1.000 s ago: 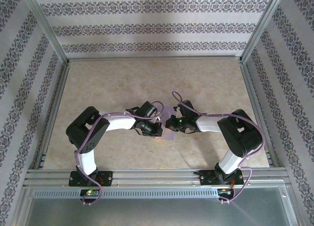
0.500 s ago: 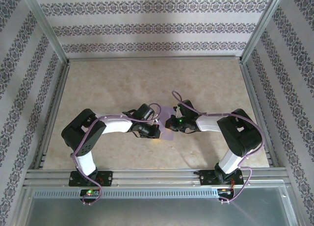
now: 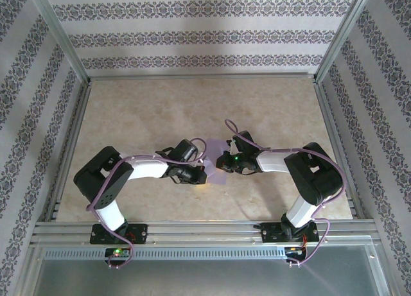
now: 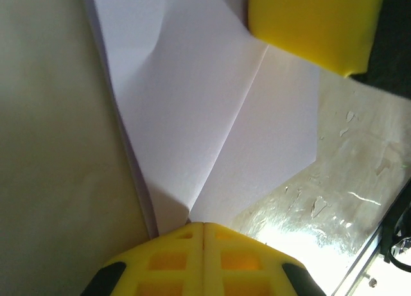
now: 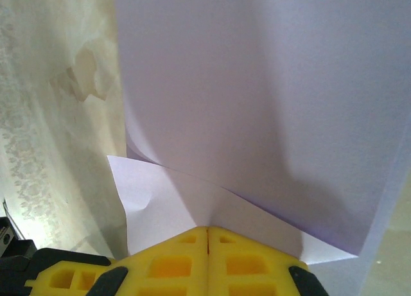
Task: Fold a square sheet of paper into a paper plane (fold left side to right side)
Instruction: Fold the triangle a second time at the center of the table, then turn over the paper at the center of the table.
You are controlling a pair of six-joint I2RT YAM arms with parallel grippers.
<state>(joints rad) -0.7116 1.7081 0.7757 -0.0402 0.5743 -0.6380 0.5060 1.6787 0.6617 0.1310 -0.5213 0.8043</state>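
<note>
Left gripper (image 4: 203, 226): jaws pressed together, pressing down on a pointed corner of the lavender paper sheet (image 4: 192, 116). A crease is seen running from that point straight away from the fingertips, toward the right gripper's yellow finger (image 4: 314, 26) at the sheet's far side. Sheet is already partly folded, with diagonal flaps visible. From above, it lies between the two wrists near the middle of the marbled table (image 3: 192, 103), towards the front edge. It is touching the surface. Right gripper (image 5: 207, 230): jaws likewise together, pinched on the opposite edge, sheet lying nearly flat in front of it. Judgement: the crease axis is spanned gripper to gripper, and both arms are equally near. The left side is already folded over to the right, and the crease is being pressed.
</note>
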